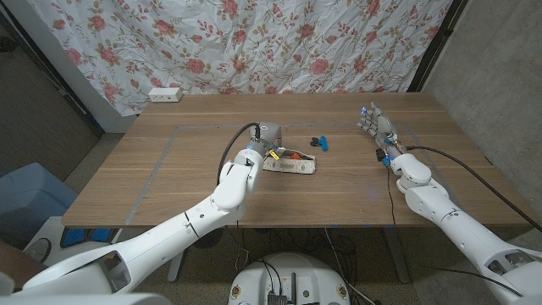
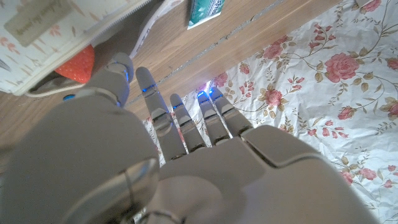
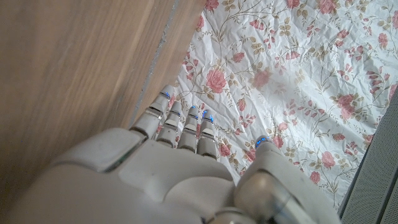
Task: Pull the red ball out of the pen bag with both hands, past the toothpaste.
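At the far left of the head view a white power strip (image 1: pixel 165 94) lies at the back edge of the wooden tabletop (image 1: pixel 169 169). The left hand (image 1: pixel 264 140) hovers near the tabletop's middle, just beside the left end of the pen bag (image 1: pixel 290 163); the left wrist view shows its fingers (image 2: pixel 186 124) straight and spread, grasping nothing. The bag lies flat with its mouth open. The red ball (image 2: pixel 78 63) sits inside that opening, its red showing between the fabric edges, so the pull has not yet begun. A green-and-white box that I take to be the toothpaste (image 2: pixel 205 11) lies just beyond the bag. A small blue and black object (image 1: pixel 321 141) rests close to the bag's right end. Well apart toward the tabletop's right edge stands the right hand (image 1: pixel 377 127), fingers extended and together, released and empty. As I judge it, nothing of the task is done: both hands must take the bag and ball.

A taped rectangle marks the tabletop. Behind it hangs a rose-patterned floral curtain (image 1: pixel 279 42), and grey wall shows at right.
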You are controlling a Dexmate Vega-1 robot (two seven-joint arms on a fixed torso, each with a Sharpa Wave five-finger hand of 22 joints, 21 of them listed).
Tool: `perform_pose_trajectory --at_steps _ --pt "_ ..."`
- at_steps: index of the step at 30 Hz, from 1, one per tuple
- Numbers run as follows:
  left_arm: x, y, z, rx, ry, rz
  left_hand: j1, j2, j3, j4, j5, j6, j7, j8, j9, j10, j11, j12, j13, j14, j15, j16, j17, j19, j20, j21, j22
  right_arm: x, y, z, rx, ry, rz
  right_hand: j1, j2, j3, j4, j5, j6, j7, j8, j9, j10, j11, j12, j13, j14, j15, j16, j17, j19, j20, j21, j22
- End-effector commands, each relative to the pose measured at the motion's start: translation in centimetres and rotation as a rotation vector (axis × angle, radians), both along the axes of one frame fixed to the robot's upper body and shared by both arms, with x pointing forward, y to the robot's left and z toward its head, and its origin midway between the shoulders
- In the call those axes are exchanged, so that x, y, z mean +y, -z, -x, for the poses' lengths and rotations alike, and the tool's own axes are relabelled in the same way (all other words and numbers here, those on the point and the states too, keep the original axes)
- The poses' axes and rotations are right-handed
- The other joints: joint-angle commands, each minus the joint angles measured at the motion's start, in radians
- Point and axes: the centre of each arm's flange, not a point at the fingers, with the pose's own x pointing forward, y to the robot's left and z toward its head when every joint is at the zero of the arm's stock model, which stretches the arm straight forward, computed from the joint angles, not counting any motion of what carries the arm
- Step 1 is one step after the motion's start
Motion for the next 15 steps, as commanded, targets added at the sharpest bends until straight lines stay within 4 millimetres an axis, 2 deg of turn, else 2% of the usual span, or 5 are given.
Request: perform_pose_trajectory --at_steps 1,15 --pt "-0.21 0.96 -0.47 0.004 -0.002 -0.003 0.011 0.002 -0.008 0.001 0.002 0.012 0.001 -0.004 0.003 0.009 0.001 -0.003 0.004 0.009 -0.115 0.002 0.003 0.005 0.002 -0.004 0.001 0.07 0.09 0.04 0.000 0.000 -0.001 0.000 0.002 0.003 -0.006 0.003 0.008 -0.001 0.002 0.003 0.006 0.001 0.005 0.000 0.003 -0.001 0.004 0.000 0.003 0.002 0.002 0.002" --pt "-1.02 1.76 -0.99 -0.003 0.003 0.000 0.015 0.009 -0.017 0.004 0.002 0.024 -0.002 -0.005 0.004 0.018 0.002 -0.003 0.004 0.015 -0.116 0.002 0.003 0.005 0.002 -0.004 0.002 0.01 0.36 0.26 0.001 -0.001 -0.002 -0.003 0.002 0.005 -0.008 0.002 0.009 -0.002 0.002 0.003 0.005 0.000 0.004 -0.001 0.002 0.000 0.005 -0.005 0.002 0.001 0.002 0.002"
